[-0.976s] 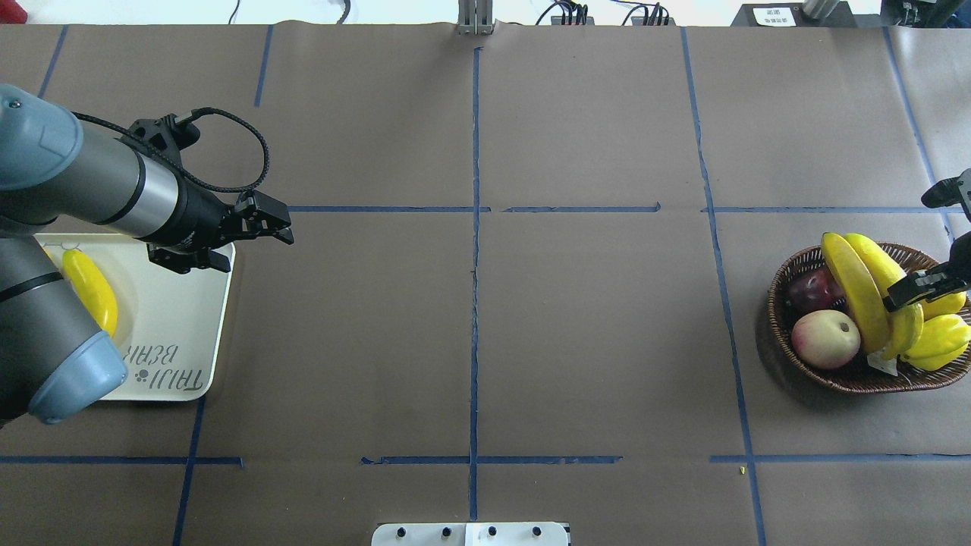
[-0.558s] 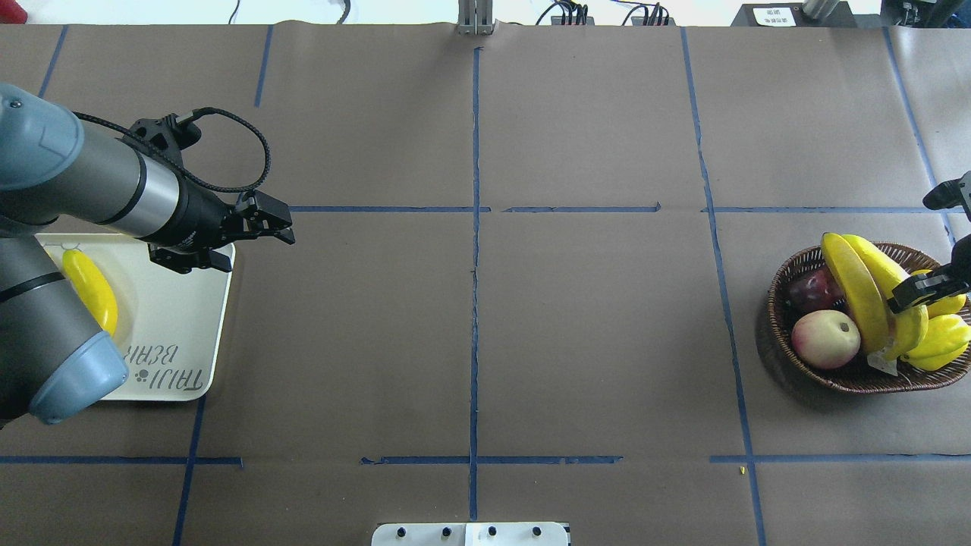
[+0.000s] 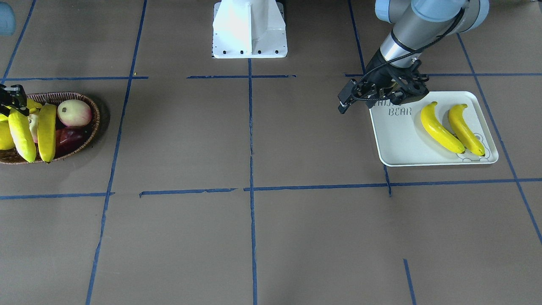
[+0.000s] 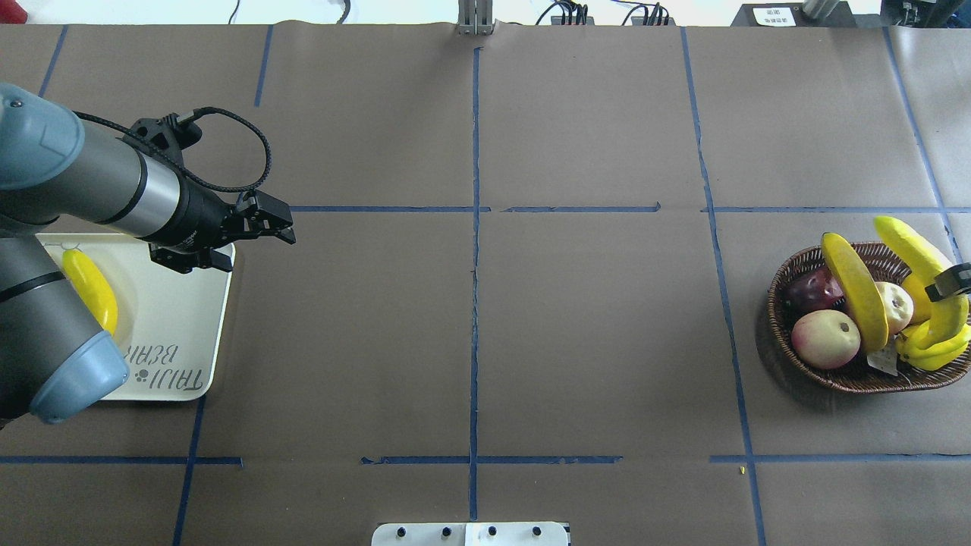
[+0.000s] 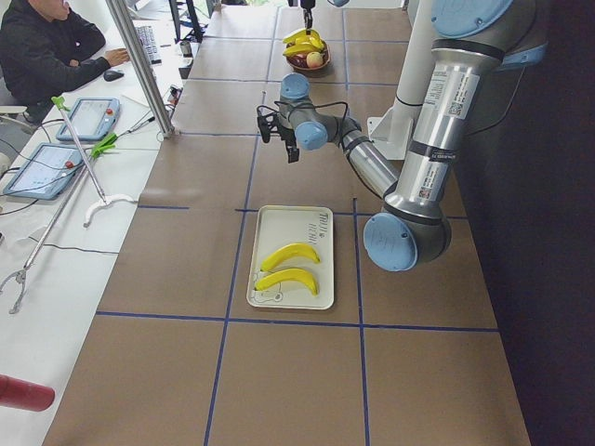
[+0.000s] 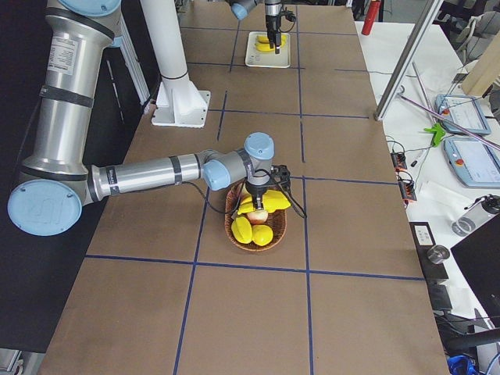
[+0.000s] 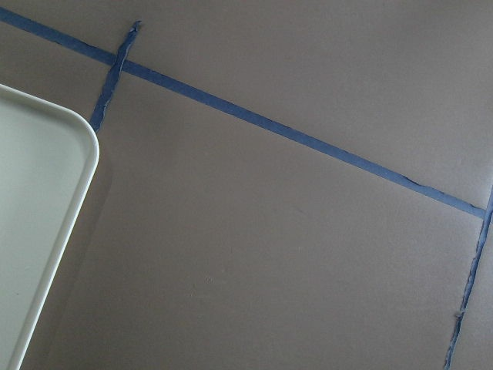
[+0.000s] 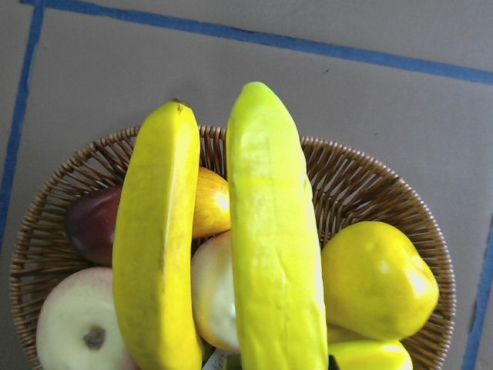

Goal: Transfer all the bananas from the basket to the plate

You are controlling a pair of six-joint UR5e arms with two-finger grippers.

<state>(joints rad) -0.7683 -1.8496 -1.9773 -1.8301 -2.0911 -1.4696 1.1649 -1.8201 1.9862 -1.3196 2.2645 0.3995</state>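
The wicker basket [image 4: 850, 381] sits at the table's right. My right gripper [image 4: 957, 280] is shut on a banana [image 4: 910, 244] and holds it tilted, raised over the basket's right side. In the right wrist view this held banana [image 8: 273, 254] fills the centre. A second banana [image 4: 856, 292] lies across the fruit in the basket. The white plate [image 3: 402, 140] at the table's left holds two bananas [image 3: 440, 129] side by side. My left gripper [image 4: 273, 224] hovers just off the plate's far right corner, open and empty.
The basket also holds a peach-coloured fruit [image 4: 825, 339], a dark red fruit [image 4: 809, 288] and stubby yellow fruits [image 4: 937, 347]. The robot's white base [image 3: 250, 29] stands at the near table edge. An operator [image 5: 46, 46] sits beyond the far side.
My right gripper has moved right and up with its banana, pulling it away from the other banana in the basket. My left gripper has barely shifted.
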